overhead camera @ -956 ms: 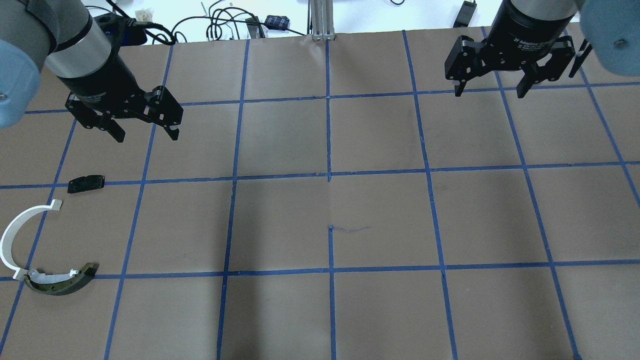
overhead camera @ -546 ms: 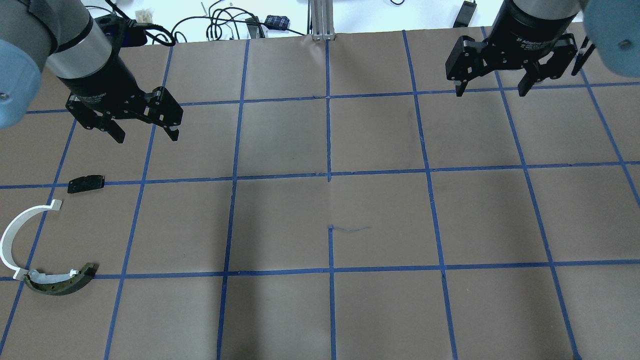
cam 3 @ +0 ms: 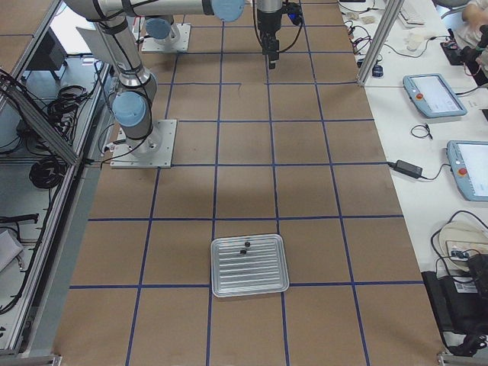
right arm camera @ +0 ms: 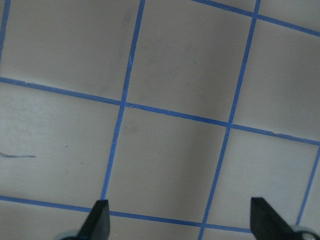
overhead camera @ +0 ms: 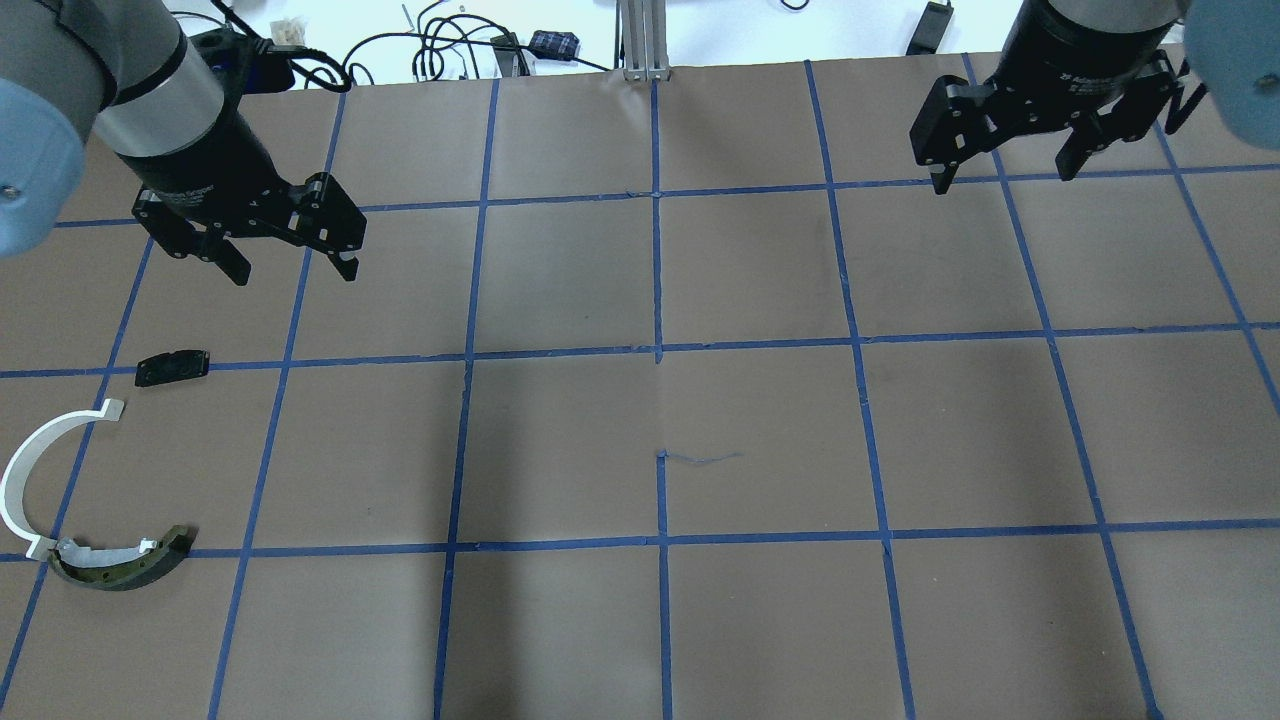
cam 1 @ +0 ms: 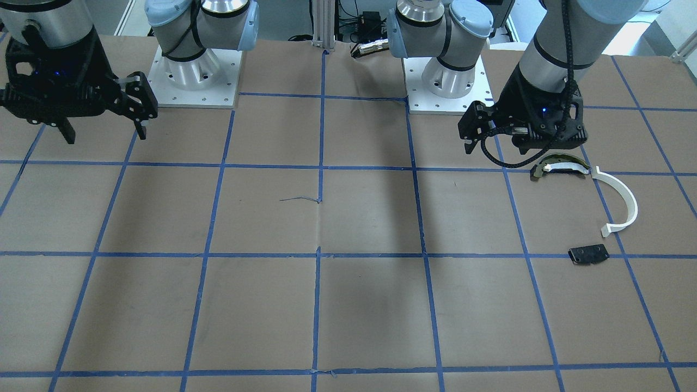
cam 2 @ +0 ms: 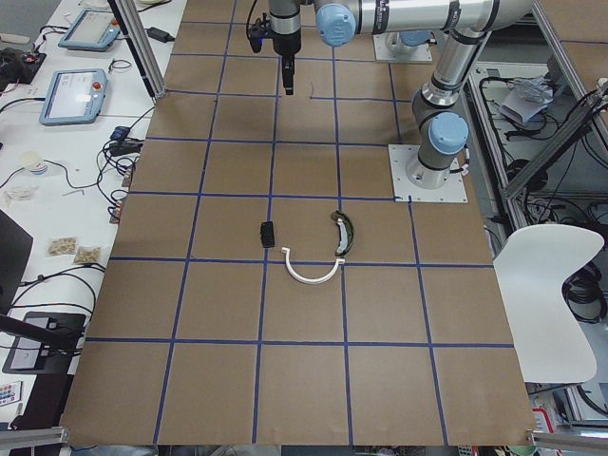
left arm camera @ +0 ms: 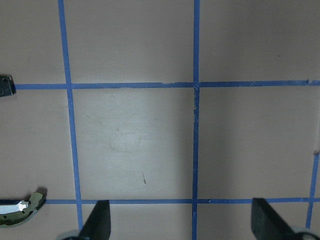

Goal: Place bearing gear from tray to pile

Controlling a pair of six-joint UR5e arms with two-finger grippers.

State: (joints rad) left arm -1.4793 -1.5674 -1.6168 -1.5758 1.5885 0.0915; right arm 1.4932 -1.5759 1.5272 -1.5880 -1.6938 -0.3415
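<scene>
The pile lies at the table's left: a white half-ring arc [overhead camera: 25,470], a curved dark-and-tan piece [overhead camera: 125,568] and a flat black plate [overhead camera: 172,367]. My left gripper [overhead camera: 294,275] hangs open and empty above the table. My right gripper [overhead camera: 1003,180] is open and empty at the far right. The silver tray [cam 3: 229,286] shows only in the exterior right view, with two small dark parts [cam 3: 244,248] on it. They are too small to tell which is the bearing gear.
Brown paper with a blue tape grid [overhead camera: 660,350] covers the table. Cables and a small device [overhead camera: 553,43] lie past the far edge. The arm bases [cam 1: 193,71] stand at the robot's side. The left wrist view shows the dark-and-tan piece's end [left arm camera: 20,212].
My right gripper has moved a little to the right. My left gripper and the pile have not moved.
</scene>
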